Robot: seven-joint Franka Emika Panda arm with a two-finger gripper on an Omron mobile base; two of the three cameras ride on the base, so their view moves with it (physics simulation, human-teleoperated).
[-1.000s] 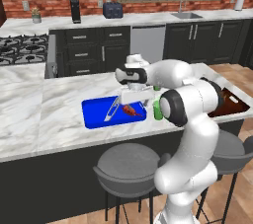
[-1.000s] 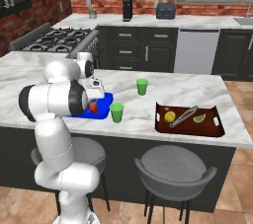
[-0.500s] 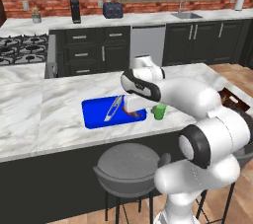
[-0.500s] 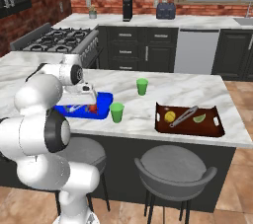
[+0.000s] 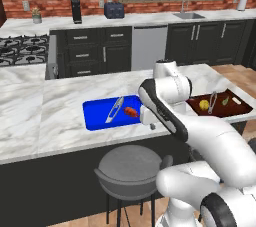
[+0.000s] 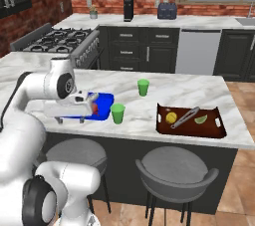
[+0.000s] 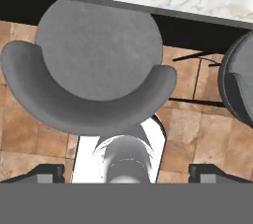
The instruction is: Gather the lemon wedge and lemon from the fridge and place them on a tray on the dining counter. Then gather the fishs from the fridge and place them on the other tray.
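The lemon (image 6: 171,117) and a green wedge (image 6: 200,119) are seen on the dark reddish-brown tray (image 6: 164,128) toward the bench's (image 6: 164,93) right end. One fish (image 5: 131,112) is seen on the blue tray (image 5: 95,116), beside a silvery utensil (image 5: 114,110), near the front edge. The pincer (image 6: 73,118) is held wide and empty just past that edge. No second fish is seen.

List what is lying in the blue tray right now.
Blue tray holds a silvery utensil and one red-orange fish. The arm covers its right end, so a second fish cannot be confirmed.
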